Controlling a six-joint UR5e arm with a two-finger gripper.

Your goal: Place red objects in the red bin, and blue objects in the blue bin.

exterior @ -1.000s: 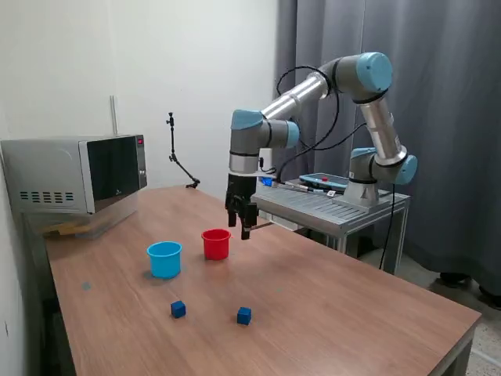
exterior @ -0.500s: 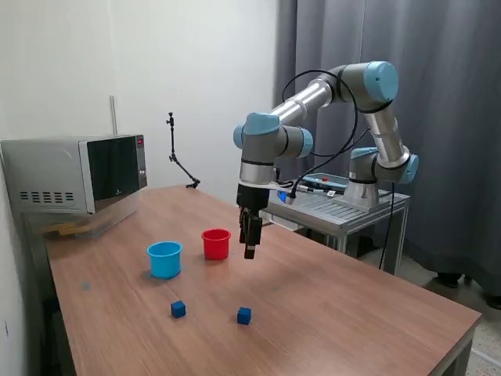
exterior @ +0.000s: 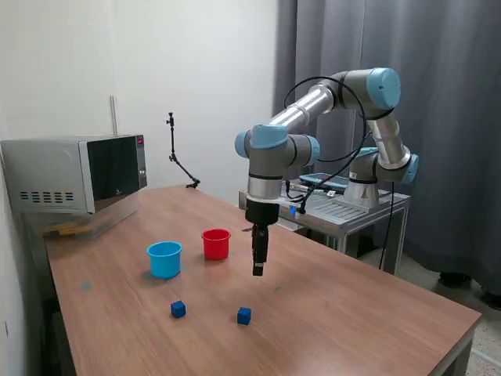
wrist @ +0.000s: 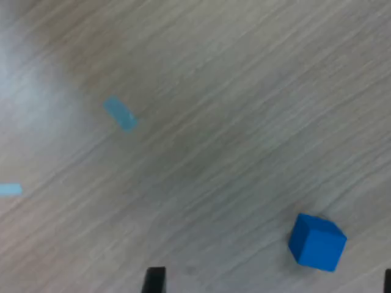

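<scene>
On the wooden table (exterior: 329, 313) we hang our gripper (exterior: 257, 269) in the air, pointing straight down, with nothing between the fingers. In the exterior view they look nearly closed, while the wrist view shows only two dark tips at the frame edge, wide apart: they stand fully open.

As we judge it, the step in hand is the approach to a blue cube. From the gripper in the exterior view, the nearer blue cube (exterior: 244, 315) lies at about seven o'clock, close by; it is probably the cube in the wrist view (wrist: 317, 242). To do this well we should centre over it first, turn the wrist so the fingers meet two flat faces rather than corners, and stay fully open while descending. The light blue cup (exterior: 164, 258) waits at ten o'clock from that cube, with the red cup (exterior: 216, 244) beside it, apart.

Counting: two blue cubes, the second one (exterior: 178, 309) at nine o'clock from the first; one blue cup; one red cup. We see no red cubes on the table; the cup interiors are hidden from us.
</scene>
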